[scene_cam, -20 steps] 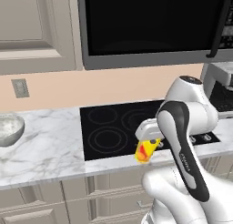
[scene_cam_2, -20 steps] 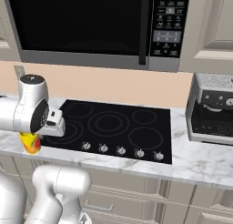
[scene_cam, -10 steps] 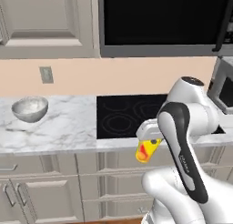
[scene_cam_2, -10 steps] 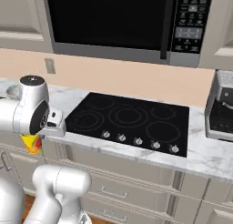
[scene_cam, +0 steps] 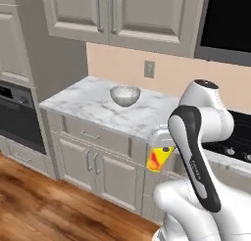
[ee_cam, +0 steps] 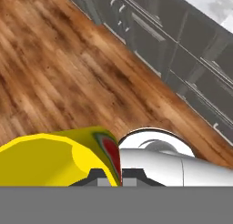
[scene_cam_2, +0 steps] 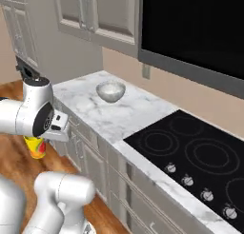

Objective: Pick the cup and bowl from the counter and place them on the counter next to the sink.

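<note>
task is partway: gripper (scene_cam: pixel 158 156) jaws are clenching the yellow cup (scene_cam: pixel 157 159), carrying it off the counter (scene_cam: pixel 93 104), out over the wood floor (scene_cam: pixel 44 205). the grey-white bowl (scene_cam: pixel 125 95) is sitting untouched on the marble; both placements are left. versus earlier frames the base is driving left, the black cooktop (scene_cam_2: pixel 195 154) sliding right, the cup unchanged in the grip.

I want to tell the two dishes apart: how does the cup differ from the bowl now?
The cup is small, yellow with a red patch; the bowl is wide and grey-white. The cup hangs in the shut claw off the counter's edge, above the wood floor; the bowl rests on the counter. Both are open vessels.
</note>
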Motion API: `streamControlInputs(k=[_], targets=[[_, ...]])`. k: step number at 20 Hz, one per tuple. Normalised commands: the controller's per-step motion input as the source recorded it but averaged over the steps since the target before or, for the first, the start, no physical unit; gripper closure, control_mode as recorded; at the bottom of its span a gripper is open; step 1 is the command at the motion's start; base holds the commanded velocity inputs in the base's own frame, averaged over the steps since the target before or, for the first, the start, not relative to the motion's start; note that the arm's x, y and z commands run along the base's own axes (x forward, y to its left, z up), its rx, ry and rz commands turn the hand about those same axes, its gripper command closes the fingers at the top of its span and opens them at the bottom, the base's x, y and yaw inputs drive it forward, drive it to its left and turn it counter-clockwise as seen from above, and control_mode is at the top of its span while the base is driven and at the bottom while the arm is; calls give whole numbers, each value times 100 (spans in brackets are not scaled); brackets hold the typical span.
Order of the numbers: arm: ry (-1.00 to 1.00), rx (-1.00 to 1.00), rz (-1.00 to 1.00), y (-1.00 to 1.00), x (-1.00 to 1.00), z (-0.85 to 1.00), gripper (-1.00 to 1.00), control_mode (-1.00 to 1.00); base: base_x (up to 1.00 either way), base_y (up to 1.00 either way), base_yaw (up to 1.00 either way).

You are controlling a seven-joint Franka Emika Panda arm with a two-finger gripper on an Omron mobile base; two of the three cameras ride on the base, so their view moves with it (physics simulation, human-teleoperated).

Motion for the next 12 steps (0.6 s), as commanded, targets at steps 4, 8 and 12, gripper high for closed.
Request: streamControlInputs(k=[4,8,12], targets=[[0,0,0,0,0,0,100,100,0,18,93],[0,0,0,0,0,0,100,100,0,12,96],[0,0,0,0,0,0,100,100,0,4,98]])
